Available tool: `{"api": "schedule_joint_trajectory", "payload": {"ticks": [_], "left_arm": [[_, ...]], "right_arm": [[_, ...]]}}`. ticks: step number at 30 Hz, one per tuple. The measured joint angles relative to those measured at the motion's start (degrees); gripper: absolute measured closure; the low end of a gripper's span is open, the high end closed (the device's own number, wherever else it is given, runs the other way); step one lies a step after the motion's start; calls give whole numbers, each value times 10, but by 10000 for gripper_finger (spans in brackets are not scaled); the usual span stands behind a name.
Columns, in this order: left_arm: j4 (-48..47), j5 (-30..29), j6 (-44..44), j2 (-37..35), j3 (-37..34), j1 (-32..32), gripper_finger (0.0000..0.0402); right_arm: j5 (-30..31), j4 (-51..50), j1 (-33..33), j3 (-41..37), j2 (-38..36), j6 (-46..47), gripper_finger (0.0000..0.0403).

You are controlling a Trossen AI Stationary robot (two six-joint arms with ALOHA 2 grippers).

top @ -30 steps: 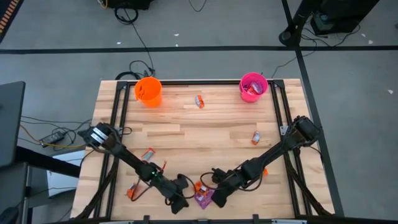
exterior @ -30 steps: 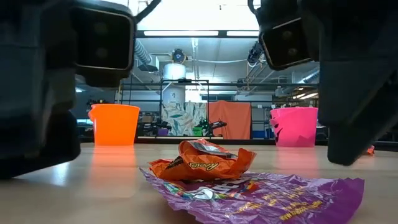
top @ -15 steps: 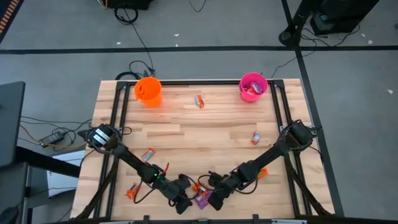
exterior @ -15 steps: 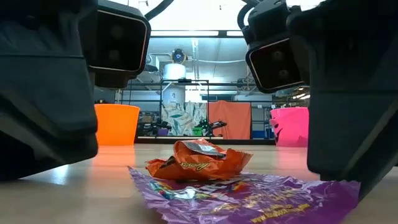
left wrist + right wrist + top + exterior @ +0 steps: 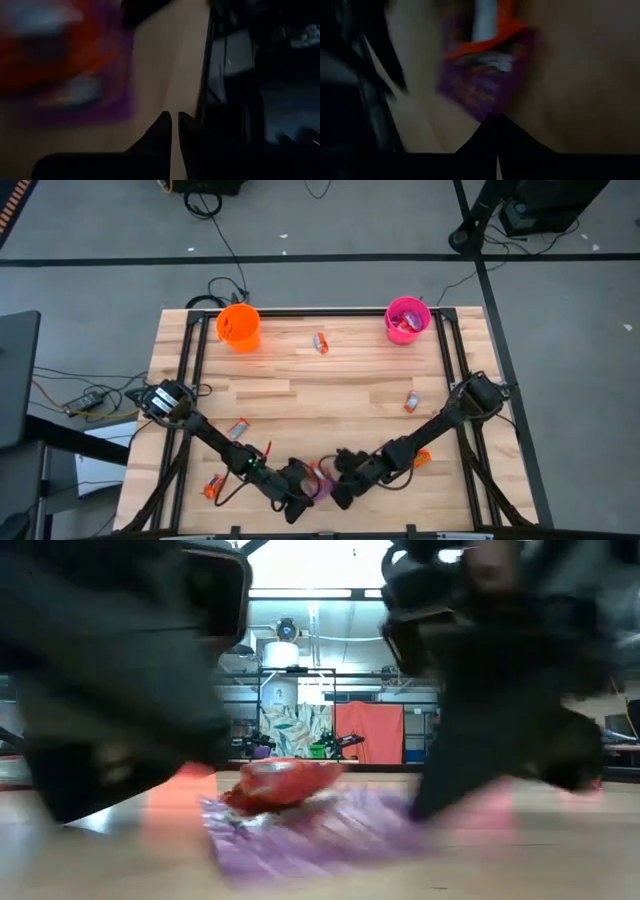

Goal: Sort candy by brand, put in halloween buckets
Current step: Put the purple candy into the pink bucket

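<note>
A flat purple candy lies at the table's near edge with an orange-red candy resting on top of it. My right gripper is low over the purple candy's right side, shut at the wrapper's corner. My left gripper is shut just left of the pair, with nothing between its fingers and clear of the wrapper. An orange bucket and a pink bucket stand upright at the table's far edge. My right gripper has its shut fingertips on a corner of the purple wrapper, at the candy's right side. The fingers slant down from the table's right. The wrapper lies flat on the table with the orange-red candy on it. Blur hides how much of the edge is caught.
Loose candies lie at the far middle, at the right, near my right arm, and at the left and near left. The pink bucket holds red candy. Black rails run along both table sides.
My right gripper has come down, shifted a little toward the table's left and shut at the purple wrapper's right corner. My left gripper has edged closer to the candies. The purple wrapper, with the orange-red candy on it, has slid a little toward the table's left.
</note>
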Motion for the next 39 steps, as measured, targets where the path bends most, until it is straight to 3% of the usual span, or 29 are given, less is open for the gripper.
{"api": "schedule_joint_trajectory", "payload": {"ticks": [3,10,17,24,32,39], "left_arm": [[-6,-39,15,-32,-1,2,365],[-24,-68,55,-104,0,2,364],[-53,-74,80,-149,0,21,364],[-106,-139,126,-193,1,34,364],[-289,-185,126,-275,1,89,365],[-368,-165,157,-319,1,173,365]], "right_arm": [[30,-23,3,1,-36,1,399],[75,-164,9,1,-138,-1,401],[147,-372,2,1,-264,-14,402],[181,-562,-36,1,-368,-10,402],[239,-703,-115,1,-448,-36,402],[275,-739,-261,2,-502,-175,402]]}}
